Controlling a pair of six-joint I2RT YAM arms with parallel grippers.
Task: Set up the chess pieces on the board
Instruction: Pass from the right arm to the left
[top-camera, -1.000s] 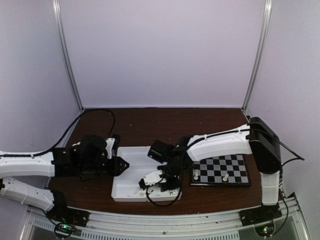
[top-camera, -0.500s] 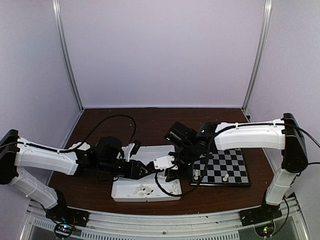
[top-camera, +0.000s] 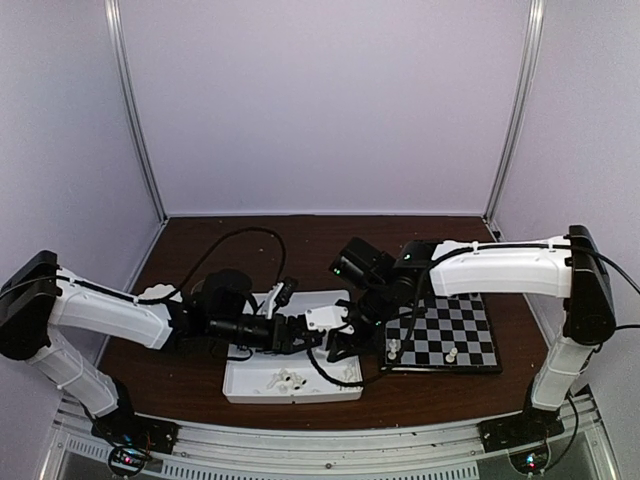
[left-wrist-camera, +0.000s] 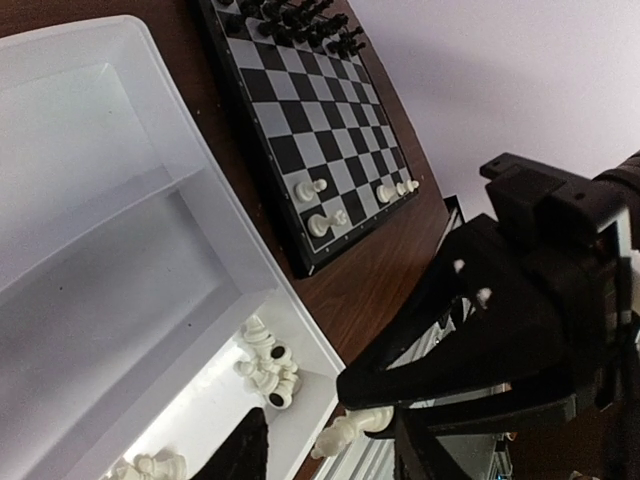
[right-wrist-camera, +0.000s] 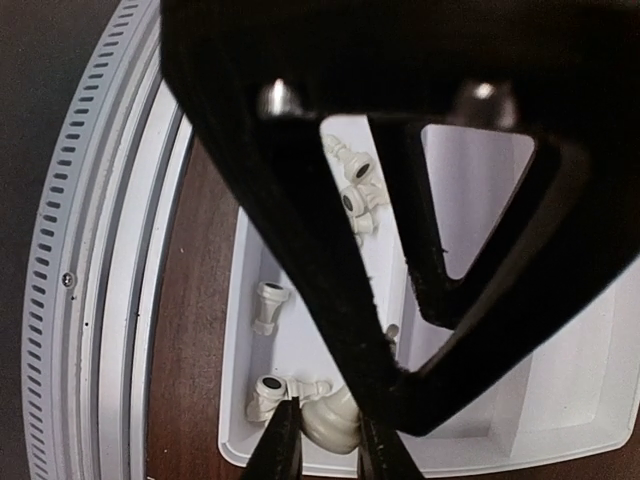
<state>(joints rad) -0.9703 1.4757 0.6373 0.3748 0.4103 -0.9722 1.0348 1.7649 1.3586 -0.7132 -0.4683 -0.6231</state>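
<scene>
While both of my arms are reaching in over the white tray (top-camera: 233, 375), my right gripper (right-wrist-camera: 328, 448) is clamping one white chess piece (right-wrist-camera: 332, 420) between its fingertips, above the near end compartment of the tray. My left gripper (top-camera: 299, 332) is hovering just beside it with its jaws standing apart.

Tray contents: loose white pieces (left-wrist-camera: 266, 362) are lying on their sides in a cluster in that near end compartment, several of them touching. Dividing walls are separating this compartment from the larger ones.

Held piece: it is showing pale cream with a rounded body. Its type is too blurred to tell.

Board: the board (left-wrist-camera: 320, 110) is lying flat on the brown table (top-camera: 300, 250), just beside the right side of the tray, and is showing black and grey-white checks inside a black rim. The black pieces (left-wrist-camera: 290, 15) are standing in rows along its far edge. Four white pieces (left-wrist-camera: 318, 186) are standing upright on squares by its near edge.

Obstructions: the black fingers of my right gripper are filling the right side of the left wrist view. A black cable (top-camera: 240, 240) is looping over the table behind my left arm. A metal rail (right-wrist-camera: 100, 250) is running along the near table edge.
</scene>
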